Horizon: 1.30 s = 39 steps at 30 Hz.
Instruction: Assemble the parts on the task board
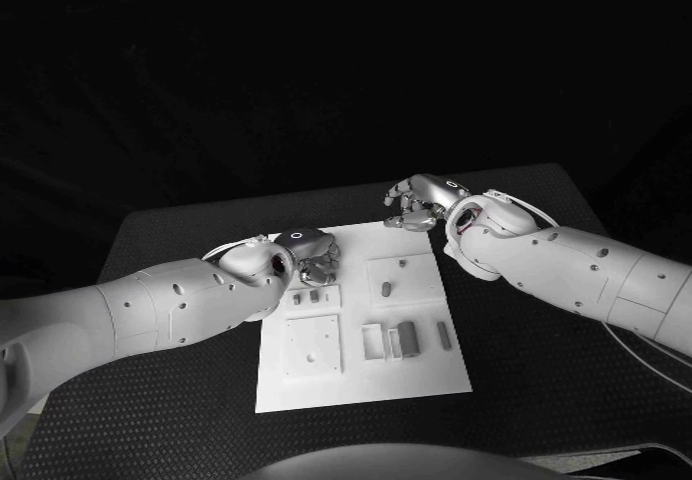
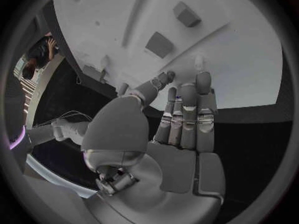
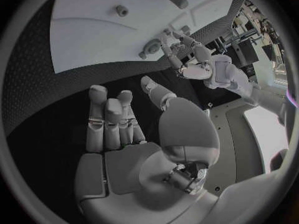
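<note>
the board [image 1: 418,375] lies in the middle of the head view on the black table [image 1: 548,400], white and flat, with the grey parts spread over it. a small peg [image 1: 385,289] stands or lies in the upper right section of the board; below it, toward the lower middle of the frame, a cluster of upright blocks [image 1: 405,338] and a thin bar [image 1: 444,336] sit side by side. a square plate [image 1: 310,345] takes up the lower left of the board, likely a base for other parts.

the left hand [image 1: 310,252] hangs over the board's upper left corner, fingers pointed down at two small pieces [image 1: 306,296] just below it. in the left wrist view its fingers [image 2: 187,117] lie straight and close together, nothing between them and the thumb, the tips just over the white surface; it reads as an empty hand poised to pick something up. two blocks [image 2: 161,44] lie further out on the board in that view.

the right hand [image 1: 418,203] sits just past the board's top edge, over the table, not over any part. in the right wrist view its fingers [image 3: 109,119] are extended side by side, thumb apart, holding nothing. it looks parked out of the way so the left hand can work. no part looks seated by either hand at this moment, so assembly seems early.
</note>
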Each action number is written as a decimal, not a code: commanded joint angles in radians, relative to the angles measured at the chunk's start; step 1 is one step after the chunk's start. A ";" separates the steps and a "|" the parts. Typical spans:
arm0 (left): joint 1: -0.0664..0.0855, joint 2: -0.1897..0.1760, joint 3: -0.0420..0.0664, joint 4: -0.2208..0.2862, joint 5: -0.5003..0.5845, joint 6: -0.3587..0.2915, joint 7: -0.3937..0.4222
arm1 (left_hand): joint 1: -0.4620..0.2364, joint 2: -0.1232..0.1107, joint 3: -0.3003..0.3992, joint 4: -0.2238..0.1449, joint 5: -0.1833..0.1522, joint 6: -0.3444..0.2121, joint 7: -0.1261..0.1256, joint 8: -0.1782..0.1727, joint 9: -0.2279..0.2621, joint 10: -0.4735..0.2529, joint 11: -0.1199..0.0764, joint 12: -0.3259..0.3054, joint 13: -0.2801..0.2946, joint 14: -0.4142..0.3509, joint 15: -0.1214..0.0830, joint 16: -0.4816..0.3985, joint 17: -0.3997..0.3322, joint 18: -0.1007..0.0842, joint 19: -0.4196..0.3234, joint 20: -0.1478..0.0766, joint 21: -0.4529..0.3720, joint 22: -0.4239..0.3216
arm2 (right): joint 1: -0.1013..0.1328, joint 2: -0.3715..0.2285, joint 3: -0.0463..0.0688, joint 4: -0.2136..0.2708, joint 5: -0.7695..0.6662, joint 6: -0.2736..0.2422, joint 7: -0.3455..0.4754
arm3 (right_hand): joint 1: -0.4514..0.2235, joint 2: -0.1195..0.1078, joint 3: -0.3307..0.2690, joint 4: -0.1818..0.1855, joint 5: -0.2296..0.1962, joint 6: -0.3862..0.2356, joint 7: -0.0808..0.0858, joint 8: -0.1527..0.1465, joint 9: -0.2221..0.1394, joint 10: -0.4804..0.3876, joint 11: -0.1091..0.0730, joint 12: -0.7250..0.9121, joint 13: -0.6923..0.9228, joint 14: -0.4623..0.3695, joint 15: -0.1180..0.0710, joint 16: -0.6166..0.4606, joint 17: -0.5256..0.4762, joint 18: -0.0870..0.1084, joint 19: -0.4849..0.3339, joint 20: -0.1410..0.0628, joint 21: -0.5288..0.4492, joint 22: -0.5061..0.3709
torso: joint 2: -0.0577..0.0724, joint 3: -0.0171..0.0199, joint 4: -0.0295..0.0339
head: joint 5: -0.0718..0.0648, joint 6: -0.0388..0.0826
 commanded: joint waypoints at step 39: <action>-0.024 0.026 0.000 -0.032 -0.011 0.030 -0.008 | -0.012 0.037 0.020 0.006 0.020 0.042 -0.003 0.031 -0.013 0.048 -0.018 0.028 0.025 0.011 -0.017 0.027 0.001 0.063 0.015 -0.018 0.009 0.022 | 0.000 0.001 0.000 0.002 0.000 0.004 0.004 | -0.006 0.008 -0.002 0.004 0.006 0.000 0.008 -0.005 -0.001 -0.007 0.000 0.007 -0.002 0.008 0.000 -0.005 0.002 0.040 0.000 -0.007 -0.005 0.018 | -0.001 0.0006 -0.0002 | -0.002 -0.011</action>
